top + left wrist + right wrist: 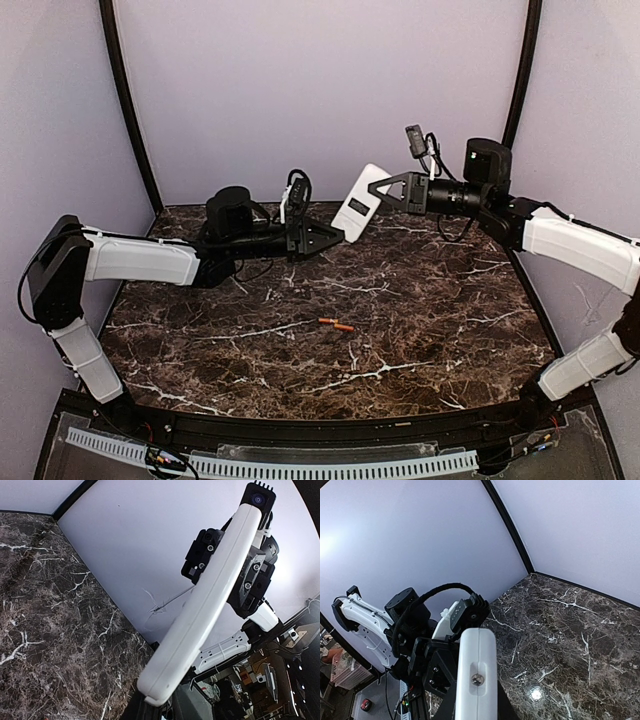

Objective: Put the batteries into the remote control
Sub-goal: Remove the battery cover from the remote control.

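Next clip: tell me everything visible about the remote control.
The remote control is a slim white plastic-looking slab with rounded edges, a small dark patch on one face and a screw in one end. It hangs tilted above the marble table, lower end near the left gripper, upper end clamped by the right gripper.

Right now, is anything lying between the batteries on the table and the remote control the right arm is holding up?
Nothing visible does. The batteries lie alone on the bare marble table, with open air up to the remote control, which is held by the right gripper. The right gripper is occupied with it, though.
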Robot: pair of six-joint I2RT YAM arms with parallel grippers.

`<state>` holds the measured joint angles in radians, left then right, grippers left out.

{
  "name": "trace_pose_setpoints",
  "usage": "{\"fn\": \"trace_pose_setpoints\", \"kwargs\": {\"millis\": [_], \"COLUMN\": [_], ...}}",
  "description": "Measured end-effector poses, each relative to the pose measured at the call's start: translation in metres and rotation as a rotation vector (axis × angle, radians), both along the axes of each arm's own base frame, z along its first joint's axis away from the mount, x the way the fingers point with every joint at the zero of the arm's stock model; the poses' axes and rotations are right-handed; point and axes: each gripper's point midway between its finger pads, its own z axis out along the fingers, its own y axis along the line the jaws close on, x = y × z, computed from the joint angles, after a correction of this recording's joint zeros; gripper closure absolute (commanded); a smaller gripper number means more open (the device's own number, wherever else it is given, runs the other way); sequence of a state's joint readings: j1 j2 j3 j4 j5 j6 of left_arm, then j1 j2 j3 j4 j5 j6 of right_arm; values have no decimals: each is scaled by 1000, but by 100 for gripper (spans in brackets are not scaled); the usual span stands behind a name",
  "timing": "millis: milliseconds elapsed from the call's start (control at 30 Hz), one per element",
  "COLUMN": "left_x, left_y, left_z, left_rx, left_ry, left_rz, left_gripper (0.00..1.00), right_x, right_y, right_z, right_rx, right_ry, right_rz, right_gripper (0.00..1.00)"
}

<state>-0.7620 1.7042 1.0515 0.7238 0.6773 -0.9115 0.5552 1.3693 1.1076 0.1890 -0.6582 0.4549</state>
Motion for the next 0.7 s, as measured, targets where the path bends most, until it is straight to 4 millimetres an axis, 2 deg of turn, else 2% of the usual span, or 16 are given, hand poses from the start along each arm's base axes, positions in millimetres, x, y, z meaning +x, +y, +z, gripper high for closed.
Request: {"fn": "trace_pose_setpoints", "kwargs": {"millis": [67,133,167,233,300,467,700], "left_x": [1,1,1,0,-1,-1,6], "left_y": [0,0,0,-1,-1,-2,-3], "left_z": [0,0,0,2,3,4,15], "left_rx": [1,0,0,-6,-8,-14,-19], "left_ry": [-1,-3,-12,-18,-29,-29,-39], "left_rz": [5,8,8,5,3,4,30], "left_gripper": [83,66,50,35,29,30,47], "right_x": [0,0,0,0,-1,-3,-2], "right_y": [0,-1,-1,-1,-2,0,4], "right_z": [1,2,2,2,3,2,-7], "right_rx": [5,11,13,17,21,33,17], "right_ry": [0,7,9,16,19,25,33], "right_rz": [2,5,7,11,13,33,40], "right_gripper": [100,100,100,100,100,100,100]}}
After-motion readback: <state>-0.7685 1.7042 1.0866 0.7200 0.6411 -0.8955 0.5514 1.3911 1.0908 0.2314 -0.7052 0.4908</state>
